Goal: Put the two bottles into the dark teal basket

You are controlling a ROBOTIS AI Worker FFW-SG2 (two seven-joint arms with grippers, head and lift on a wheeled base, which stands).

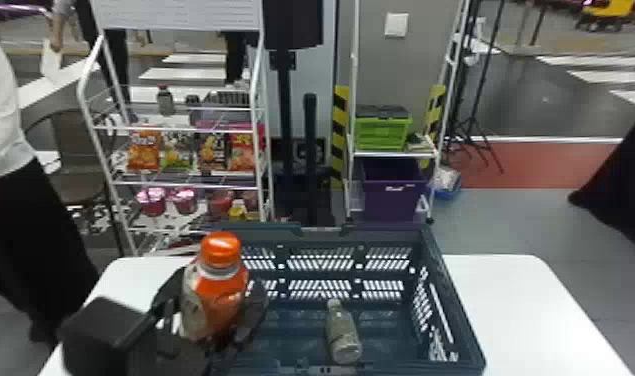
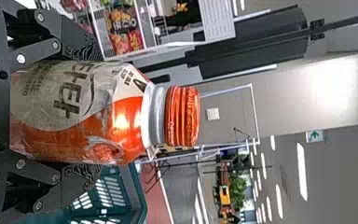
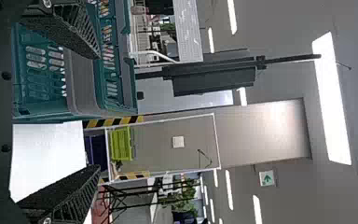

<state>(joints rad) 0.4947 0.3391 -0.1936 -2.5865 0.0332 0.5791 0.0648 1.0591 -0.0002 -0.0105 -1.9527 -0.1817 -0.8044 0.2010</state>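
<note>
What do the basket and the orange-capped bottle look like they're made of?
The basket looks like molded plastic with a dull finish, judging by its rows of slots cut through dark teal walls. The orange-capped bottle seems to be plastic in a glossy printed wrap, which shows bright highlights; the wrap hides the body, so glass isn't ruled out. Its ridged, shiny cap is probably plastic.

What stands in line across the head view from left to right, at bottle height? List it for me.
Orange-capped bottle in the left claw → paler bottle → dark teal basket's right wall → white table's right end.
</note>
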